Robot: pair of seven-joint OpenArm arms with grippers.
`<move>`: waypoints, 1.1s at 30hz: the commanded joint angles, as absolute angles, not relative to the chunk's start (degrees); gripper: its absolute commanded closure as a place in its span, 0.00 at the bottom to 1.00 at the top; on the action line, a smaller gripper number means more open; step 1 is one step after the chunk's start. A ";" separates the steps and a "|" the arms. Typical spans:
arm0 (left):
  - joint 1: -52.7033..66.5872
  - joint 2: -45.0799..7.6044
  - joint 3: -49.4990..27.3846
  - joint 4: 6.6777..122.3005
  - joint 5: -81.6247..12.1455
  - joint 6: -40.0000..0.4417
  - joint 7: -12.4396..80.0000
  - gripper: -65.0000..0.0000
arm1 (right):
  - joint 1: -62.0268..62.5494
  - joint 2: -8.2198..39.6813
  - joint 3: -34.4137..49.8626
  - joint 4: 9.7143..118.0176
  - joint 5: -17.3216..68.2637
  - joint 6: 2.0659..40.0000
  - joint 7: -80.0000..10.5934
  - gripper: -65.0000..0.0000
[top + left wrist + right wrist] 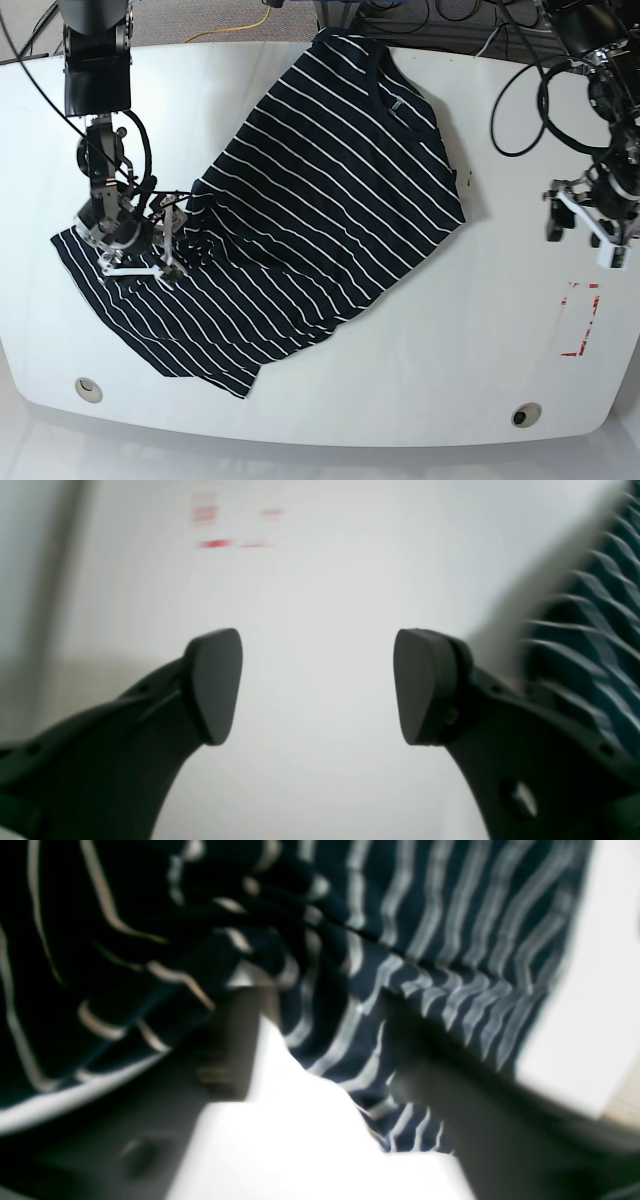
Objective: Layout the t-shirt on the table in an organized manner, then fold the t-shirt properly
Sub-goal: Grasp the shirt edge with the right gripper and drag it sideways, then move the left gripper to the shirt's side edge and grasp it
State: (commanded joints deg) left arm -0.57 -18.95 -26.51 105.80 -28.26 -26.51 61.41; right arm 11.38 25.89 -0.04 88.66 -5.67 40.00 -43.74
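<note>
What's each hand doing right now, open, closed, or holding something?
Left hand: open, empty, above the bare table.
Right hand: at the t-shirt; too blurred to tell if it grips.

Looks like a robotics lab or test cell. Big white glossy surface with rounded corners, two small round holes along its near edge, a red taped rectangle close to its right edge. Two arms mounted at the far corners, black cables looping off the far right corner, a yellow wire trailing past the far edge onto grey flooring. Beyond the surface little else visible, so possibly a workshop bench instead.
</note>
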 joint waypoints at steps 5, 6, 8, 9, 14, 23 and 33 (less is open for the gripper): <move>-1.71 -16.84 -21.67 105.45 -28.18 -26.51 61.41 0.30 | 6.99 23.96 1.98 95.16 -6.02 40.00 -43.74 0.00; -1.89 -16.31 -20.88 105.36 -28.18 -26.51 61.41 0.30 | 6.02 23.34 2.86 96.48 -6.11 40.00 -43.74 0.00; -3.03 -14.90 -19.12 105.27 -28.09 -26.51 61.41 0.30 | 4.26 22.46 4.44 98.77 -6.11 40.00 -43.74 0.00; -3.65 -14.11 -18.24 105.27 -28.00 -26.33 61.41 0.30 | 3.30 21.93 5.41 99.91 -6.11 40.00 -43.82 0.00; -5.85 -9.89 -14.02 102.55 -27.82 -26.15 61.41 0.30 | -1.19 19.12 8.40 105.80 -6.11 40.00 -45.05 0.00; -9.80 -5.32 -9.63 91.03 -22.37 -26.15 61.32 0.31 | -7.34 14.81 9.01 114.68 -5.76 40.00 -51.30 0.00; -10.51 -3.12 -9.45 84.44 -17.98 -26.42 61.32 0.31 | -12.44 9.10 9.01 116.00 -6.11 40.00 -51.30 0.00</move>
State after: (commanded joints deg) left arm -10.51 -3.12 -9.45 84.44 -17.98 -26.42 61.32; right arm -12.44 9.10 9.01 116.00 -6.11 40.00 -51.30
